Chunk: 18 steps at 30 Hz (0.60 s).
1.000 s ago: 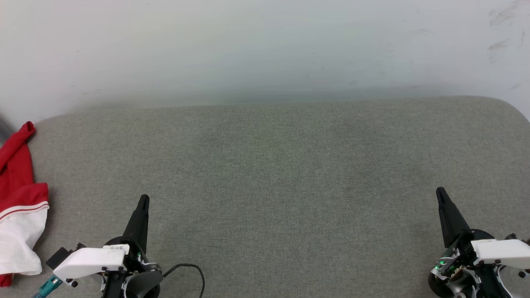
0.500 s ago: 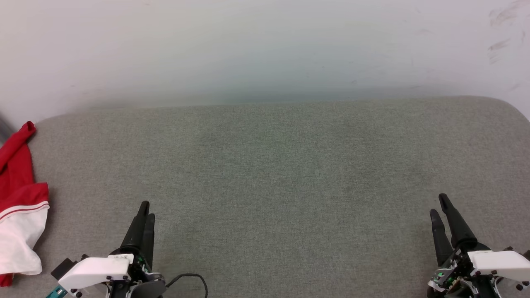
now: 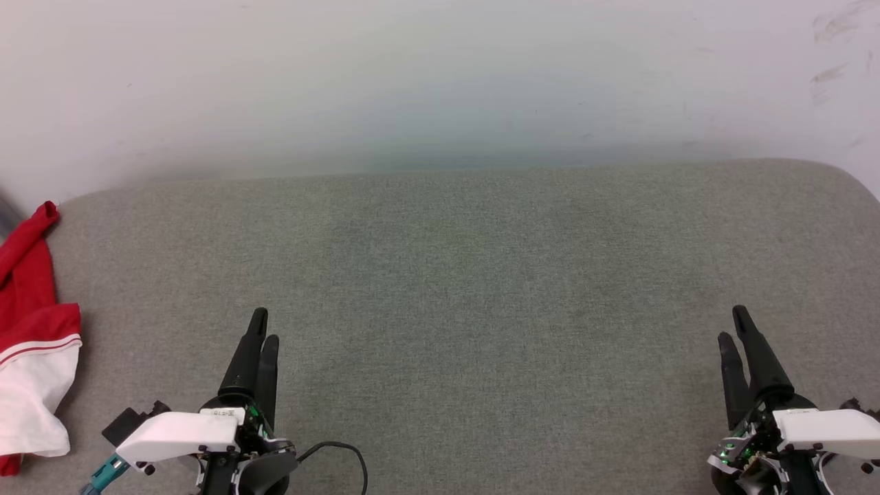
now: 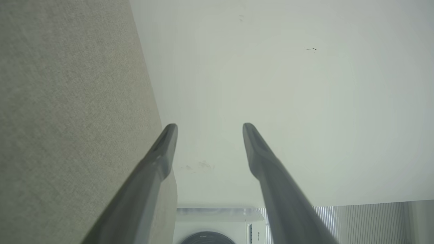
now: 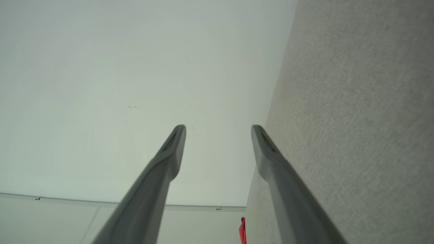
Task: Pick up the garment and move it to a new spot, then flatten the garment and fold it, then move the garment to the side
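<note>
Red and white bunched at the far left edge of the grey cushion: the garment, partly cut off by the frame, well apart from both grippers. Could easily pinch just 1 loose layer, or drag it off the edge on so long a sideways reach. Left gripper and right gripper low over the cushion, fingers toward the wall, jaws spread, holding nothing.

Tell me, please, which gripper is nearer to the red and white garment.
The left. The left gripper is at the lower left, a little right of the garment; the right gripper is at the far lower right, across the grey surface.
</note>
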{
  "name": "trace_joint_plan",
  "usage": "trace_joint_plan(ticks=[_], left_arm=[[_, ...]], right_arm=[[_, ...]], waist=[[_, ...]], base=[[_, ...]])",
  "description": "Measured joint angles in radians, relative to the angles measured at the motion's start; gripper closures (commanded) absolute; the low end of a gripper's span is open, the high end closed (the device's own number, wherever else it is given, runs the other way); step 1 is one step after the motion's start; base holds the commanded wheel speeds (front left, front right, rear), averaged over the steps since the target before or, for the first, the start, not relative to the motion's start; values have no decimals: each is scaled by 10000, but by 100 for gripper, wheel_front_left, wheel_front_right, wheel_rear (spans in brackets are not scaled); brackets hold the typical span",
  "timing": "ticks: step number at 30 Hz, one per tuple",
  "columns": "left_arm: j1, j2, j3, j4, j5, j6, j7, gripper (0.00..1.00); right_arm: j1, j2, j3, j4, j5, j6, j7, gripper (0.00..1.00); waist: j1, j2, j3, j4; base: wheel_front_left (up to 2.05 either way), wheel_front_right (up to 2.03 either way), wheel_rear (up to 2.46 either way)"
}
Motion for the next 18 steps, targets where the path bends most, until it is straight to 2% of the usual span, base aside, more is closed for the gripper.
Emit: trace_joint_plan(ticks=[8,18], left_arm=[[-5,169,-437,-276,976,0,-399,0],[-3,146,-426,-663,3674,0,-767,0]], right_arm=[[41,0,58,-290,-997,0,-351,0],[104,-23,36,-765,-4416,0,-711,0]], waist=[[0,0,-20,-10],[0,0,-41,-5]], base=[[0,0,0],[0,0,0]])
